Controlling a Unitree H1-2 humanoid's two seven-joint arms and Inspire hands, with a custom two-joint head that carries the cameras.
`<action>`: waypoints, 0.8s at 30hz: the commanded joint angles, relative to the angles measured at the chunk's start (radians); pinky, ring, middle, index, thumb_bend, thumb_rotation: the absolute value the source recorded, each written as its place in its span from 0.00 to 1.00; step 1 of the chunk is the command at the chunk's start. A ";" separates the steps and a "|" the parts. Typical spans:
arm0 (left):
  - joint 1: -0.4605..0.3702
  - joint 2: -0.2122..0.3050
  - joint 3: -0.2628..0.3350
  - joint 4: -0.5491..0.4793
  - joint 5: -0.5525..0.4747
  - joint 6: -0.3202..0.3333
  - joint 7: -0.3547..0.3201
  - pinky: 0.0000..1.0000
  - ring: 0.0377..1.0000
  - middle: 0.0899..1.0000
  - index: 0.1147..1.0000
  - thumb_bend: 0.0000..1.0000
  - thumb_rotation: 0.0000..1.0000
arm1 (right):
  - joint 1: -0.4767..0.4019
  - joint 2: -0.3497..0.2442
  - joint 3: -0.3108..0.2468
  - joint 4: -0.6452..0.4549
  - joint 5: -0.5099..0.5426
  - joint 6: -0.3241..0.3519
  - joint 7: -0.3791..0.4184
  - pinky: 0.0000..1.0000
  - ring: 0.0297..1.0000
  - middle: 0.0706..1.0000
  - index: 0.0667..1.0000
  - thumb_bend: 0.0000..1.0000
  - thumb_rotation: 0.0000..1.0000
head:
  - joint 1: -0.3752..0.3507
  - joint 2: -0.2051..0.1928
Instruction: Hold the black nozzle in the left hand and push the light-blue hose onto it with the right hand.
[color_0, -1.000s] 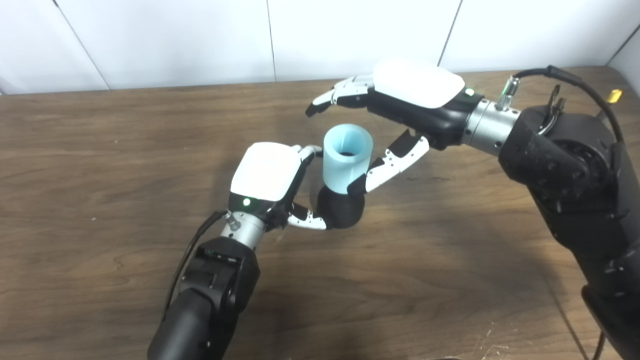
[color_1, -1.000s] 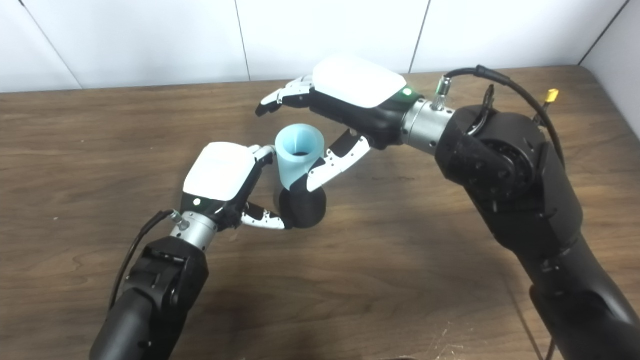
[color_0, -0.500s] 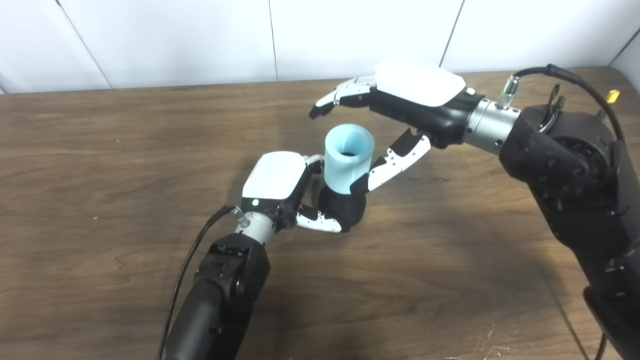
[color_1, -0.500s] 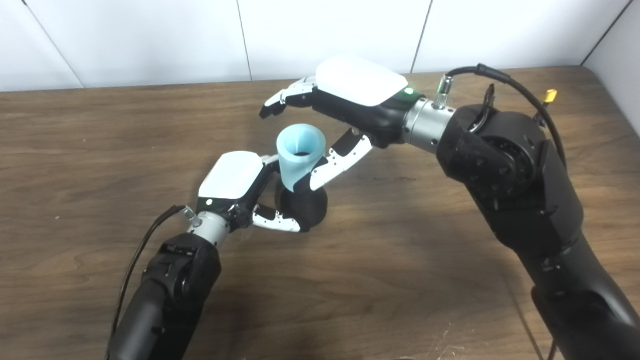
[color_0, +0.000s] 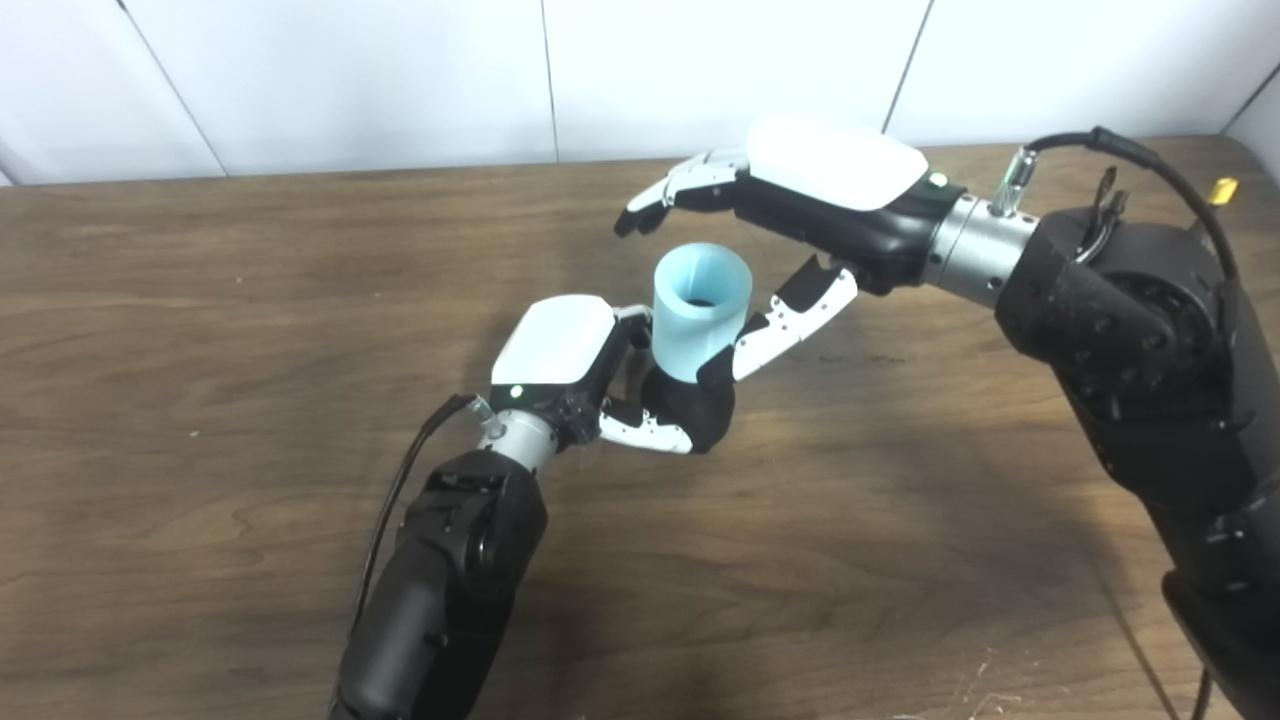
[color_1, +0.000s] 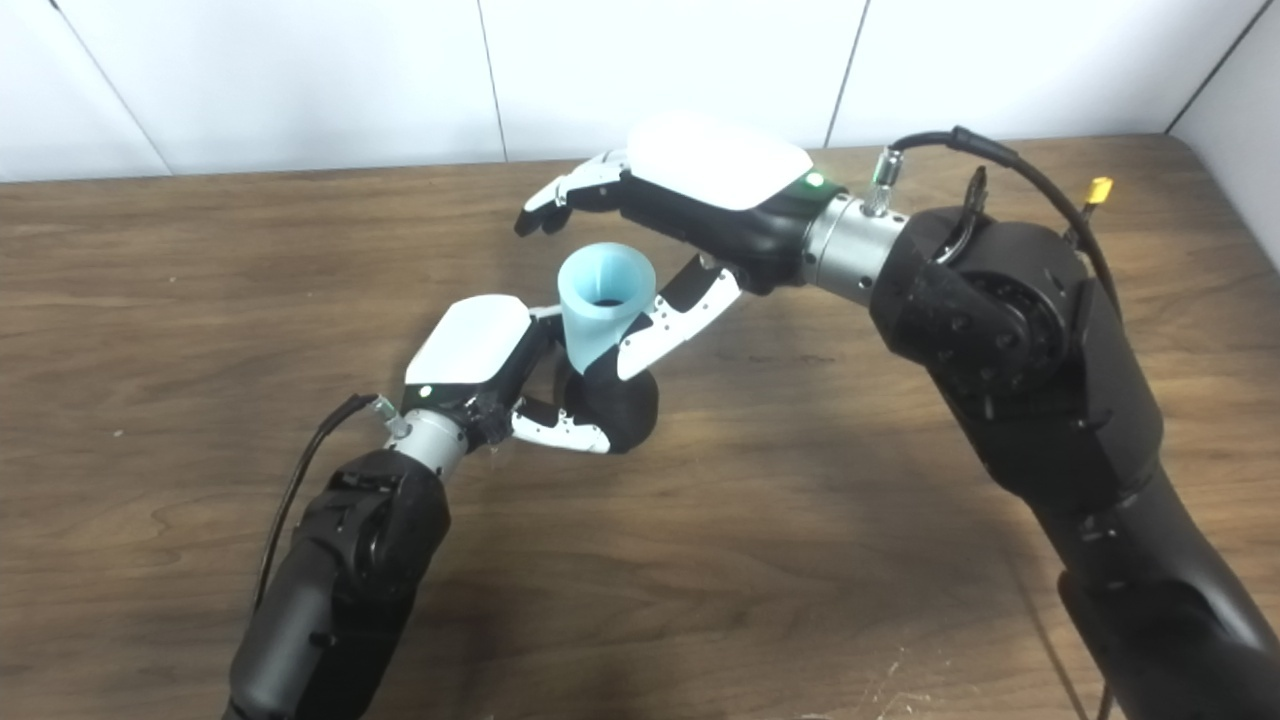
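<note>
1. The nozzle (color_0: 690, 412) is being gripped low on the table (color_0: 200, 330) by the left hand (color_0: 560, 350).
2. The hose (color_0: 697, 310) is being carried upright on it.
3. The right hand (color_0: 800, 215) is being held spread above, thumb touching the hose.

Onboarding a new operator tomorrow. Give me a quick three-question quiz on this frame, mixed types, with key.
1. True or false: the light-blue hose stands upright on top of the black nozzle.
2. Multiple choice: what does the left hand grip? A) the nozzle B) the hose's top rim C) nothing
3. Fill in: the right hand has its fingers spread above the hose while its ____ rests against the hose's side.

Key
1. True. The hose's open end faces up, the nozzle sits under it on the wooden table.
2. A. The hand wraps the nozzle low down.
3. Thumb. The hand is open, not closed on the hose.
</note>
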 joint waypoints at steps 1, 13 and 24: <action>-0.026 -0.006 -0.013 -0.002 0.001 0.003 -0.007 0.81 0.77 0.71 0.68 1.00 0.41 | -0.037 -0.005 -0.016 -0.014 0.005 -0.014 -0.030 0.76 0.83 0.74 0.76 0.75 0.66 | -0.001 0.002; -0.036 0.042 -0.081 -0.025 0.046 -0.007 -0.046 0.84 0.78 0.72 0.68 1.00 0.33 | -0.034 -0.008 -0.023 -0.012 0.005 -0.021 -0.041 0.75 0.82 0.73 0.75 0.75 0.65 | -0.003 0.009; -0.021 0.046 -0.128 -0.024 0.120 -0.033 0.003 0.87 0.80 0.73 0.64 1.00 0.31 | -0.038 -0.009 -0.024 -0.020 0.003 -0.004 -0.035 0.75 0.82 0.72 0.73 0.75 0.62 | -0.005 0.015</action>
